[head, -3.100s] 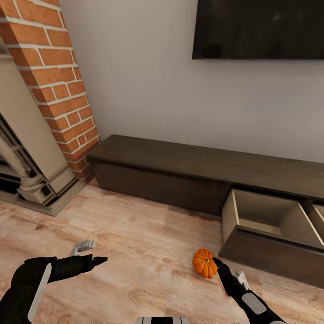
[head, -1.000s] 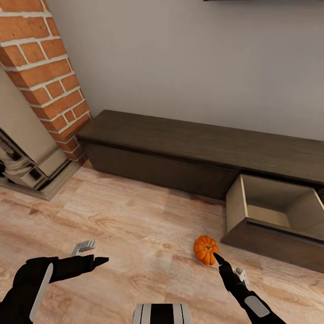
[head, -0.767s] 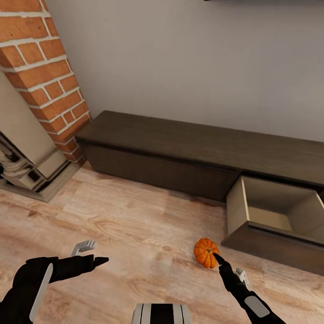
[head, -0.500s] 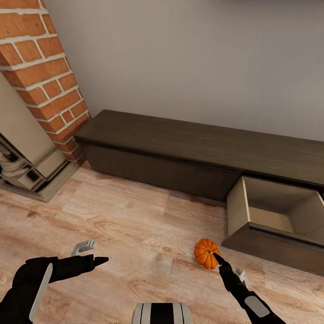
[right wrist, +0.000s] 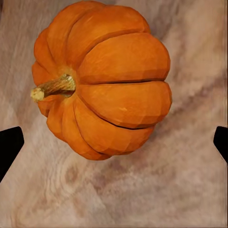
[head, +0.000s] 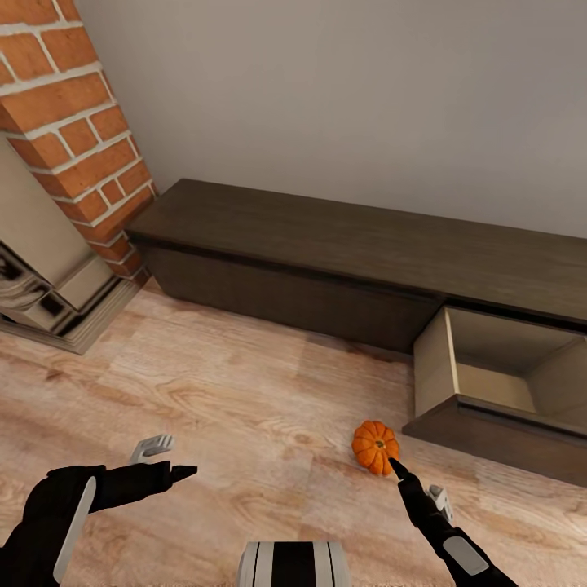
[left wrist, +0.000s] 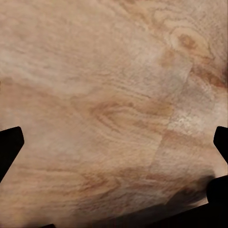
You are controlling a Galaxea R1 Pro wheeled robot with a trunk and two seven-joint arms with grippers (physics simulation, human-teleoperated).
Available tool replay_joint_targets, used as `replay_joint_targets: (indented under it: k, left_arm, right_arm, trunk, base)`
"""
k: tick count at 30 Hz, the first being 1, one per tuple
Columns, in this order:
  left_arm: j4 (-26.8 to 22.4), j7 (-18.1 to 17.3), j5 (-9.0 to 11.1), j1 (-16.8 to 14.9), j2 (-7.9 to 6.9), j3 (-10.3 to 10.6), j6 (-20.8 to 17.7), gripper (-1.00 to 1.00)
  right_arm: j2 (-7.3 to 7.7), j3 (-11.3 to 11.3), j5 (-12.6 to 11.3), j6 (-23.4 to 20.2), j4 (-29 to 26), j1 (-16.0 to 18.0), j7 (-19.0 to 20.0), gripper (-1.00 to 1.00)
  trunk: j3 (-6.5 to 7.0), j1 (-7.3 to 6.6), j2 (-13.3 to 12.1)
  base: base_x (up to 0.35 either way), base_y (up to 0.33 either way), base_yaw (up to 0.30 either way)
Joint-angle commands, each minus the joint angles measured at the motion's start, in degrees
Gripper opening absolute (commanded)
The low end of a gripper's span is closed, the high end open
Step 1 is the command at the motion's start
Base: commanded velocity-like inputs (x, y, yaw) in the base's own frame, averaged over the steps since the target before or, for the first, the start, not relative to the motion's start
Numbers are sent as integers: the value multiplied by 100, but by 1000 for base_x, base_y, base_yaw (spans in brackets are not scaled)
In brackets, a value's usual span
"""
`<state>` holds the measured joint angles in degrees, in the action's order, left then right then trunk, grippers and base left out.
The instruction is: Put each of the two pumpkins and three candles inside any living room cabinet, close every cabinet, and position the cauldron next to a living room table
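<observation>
The head camera has tipped lower over one second; the small orange ribbed pumpkin (head: 375,446) lies unmoved on the wood floor (head: 244,391), beside the dark cabinet's (head: 326,244) open drawer (head: 489,383). The right gripper (head: 417,486) hovers spread, pickup pending.

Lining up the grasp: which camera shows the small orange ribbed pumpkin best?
The right wrist view: the small orange ribbed pumpkin looms large, stem and ribs clear, on the floor. The head view shows it small by the right gripper.
</observation>
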<state>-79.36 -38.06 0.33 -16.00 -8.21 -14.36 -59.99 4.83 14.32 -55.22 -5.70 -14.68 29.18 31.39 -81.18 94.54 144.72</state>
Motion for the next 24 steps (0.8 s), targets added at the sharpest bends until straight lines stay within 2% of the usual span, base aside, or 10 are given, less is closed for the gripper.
replay_joint_targets:
  k: [1, 3, 12, 18, 24]
  left_arm:
    - [0, 0, 2, 0, -1, -2, -1, 100]
    - [0, 0, 2, 0, 1, -1, -1, 100]
    - [0, 0, 2, 0, 3, 3, -1, 100]
    - [0, 8, -6, 0, 3, 22, -1, 100]
    - [0, 7, -2, 0, 11, 29, -1, 100]
  right_arm:
    - [0, 0, -2, 3, 0, 2, 0, 100]
    - [5, 2, -8, 5, 3, 0, -1, 100]
    - [31, 9, -23, 16, 76, -9, -6, 100]
    - [37, 9, -24, 16, 79, -9, -9, 100]
    - [37, 9, -24, 16, 87, -9, -10, 100]
  trunk:
    - [-23, 2, 2]
    - [-67, 7, 4]
    - [-67, 7, 4]
    - [-67, 7, 4]
    - [-67, 7, 4]
  base:
    - [0, 0, 0]
    - [0, 0, 0]
    - [5, 0, 0]
    - [177, 0, 0]
    - [33, 0, 0]
